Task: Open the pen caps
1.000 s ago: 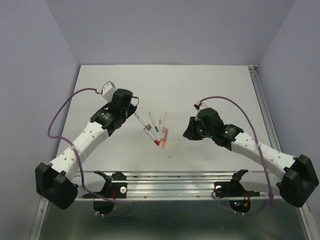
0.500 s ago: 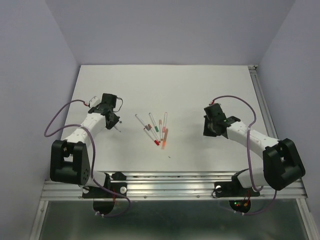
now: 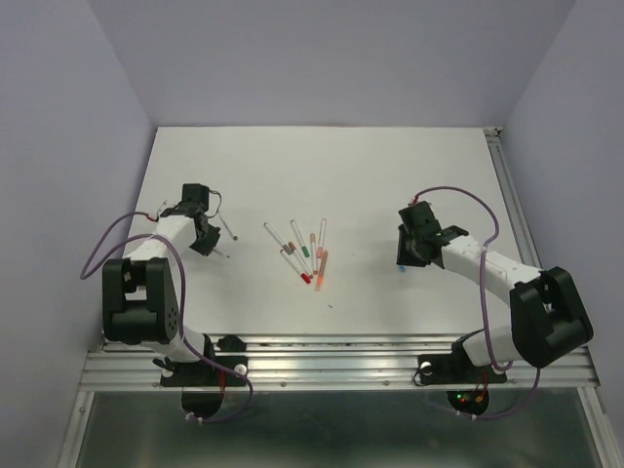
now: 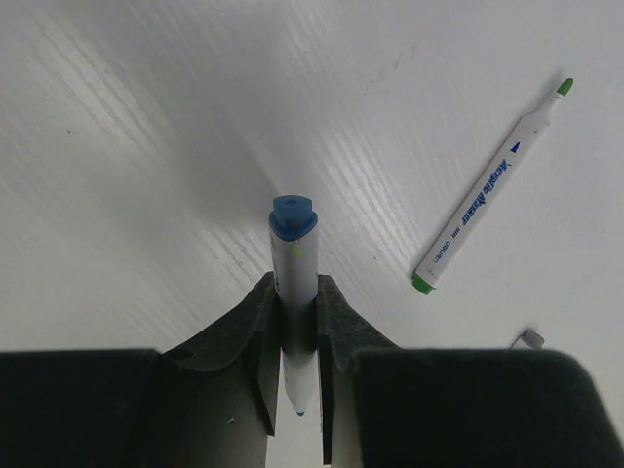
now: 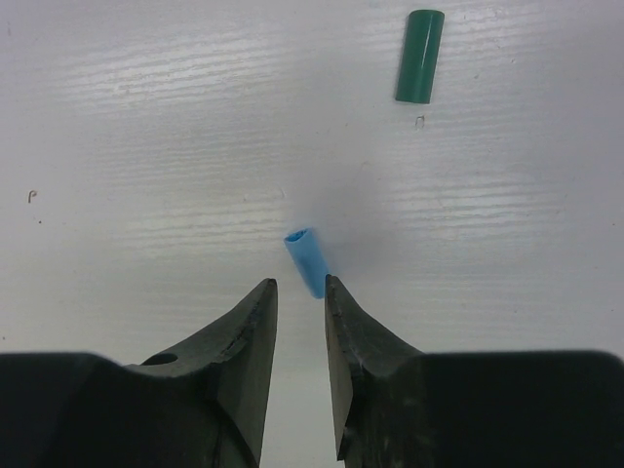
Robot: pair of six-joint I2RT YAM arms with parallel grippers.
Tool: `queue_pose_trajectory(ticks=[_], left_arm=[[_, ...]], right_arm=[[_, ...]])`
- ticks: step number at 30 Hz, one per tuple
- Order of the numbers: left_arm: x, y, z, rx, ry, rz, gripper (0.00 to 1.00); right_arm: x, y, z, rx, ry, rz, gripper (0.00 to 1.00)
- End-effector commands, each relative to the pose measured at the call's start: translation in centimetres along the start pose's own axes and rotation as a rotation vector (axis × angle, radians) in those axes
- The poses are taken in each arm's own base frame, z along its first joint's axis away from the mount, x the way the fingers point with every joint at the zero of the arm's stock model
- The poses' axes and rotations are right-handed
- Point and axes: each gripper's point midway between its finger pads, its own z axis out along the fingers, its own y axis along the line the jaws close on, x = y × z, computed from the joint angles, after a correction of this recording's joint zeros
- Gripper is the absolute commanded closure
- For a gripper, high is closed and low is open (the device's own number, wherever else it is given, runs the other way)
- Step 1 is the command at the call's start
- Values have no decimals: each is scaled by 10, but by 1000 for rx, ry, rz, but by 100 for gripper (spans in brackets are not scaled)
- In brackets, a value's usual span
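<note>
Change: over the last 1 s I pulled both arms back from the middle of the desk (image 3: 341, 175), and the blue cap (image 5: 309, 260) now lies loose on it.
Right gripper (image 5: 298, 291): released, with the jaws apart. The blue cap sits just ahead of its tips and the green cap (image 5: 419, 56) lies farther off.
Left gripper (image 4: 294, 292): clenched on the blue pen (image 4: 292, 249), with the uncapped green pen (image 4: 485, 200) lying nearby.
Meaning: I judge 2 pens are now open. The cluster of pens (image 3: 304, 253) in the middle looks capped and comes next.
</note>
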Motion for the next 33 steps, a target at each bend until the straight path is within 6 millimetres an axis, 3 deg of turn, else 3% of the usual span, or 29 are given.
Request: queue_pose_trajectory(ticks=[1,9,15,17,20,21,23,24,27,30,33], left_arm=[[-10,-2,-7,-54,9,-166,100],[-2,-13,-7,-73,92,-445,99],[-1,0,4,-198,172,-685,98],[-10,-13,6,-142,205,-702,98],[-34,-21,3,-145,143,-669,87],[-40,-14,11,-182,110,-578,83],[-51,-13,14,-219,77,-513,82],[-68,-28,22,-179,43,-450,82],[-90,-39,36,-146,7,-188,85],[-93,-43,46,-115,12,10,85],[-80,-22,59,-177,35,88,85]], right_arm=[[-9,1,-6,-10,-35,4,68],[-18,5,-18,-51,-84,16,62],[-21,8,-26,-77,-105,20,57],[-24,9,-30,-85,-114,17,55],[-26,9,-31,-89,-122,16,54],[-25,10,-31,-94,-122,13,54],[-24,9,-31,-94,-122,11,54],[-23,9,-31,-96,-119,9,54],[-21,10,-31,-103,-117,7,54],[-21,10,-31,-102,-116,4,53],[-21,8,-28,-84,-107,6,53]])
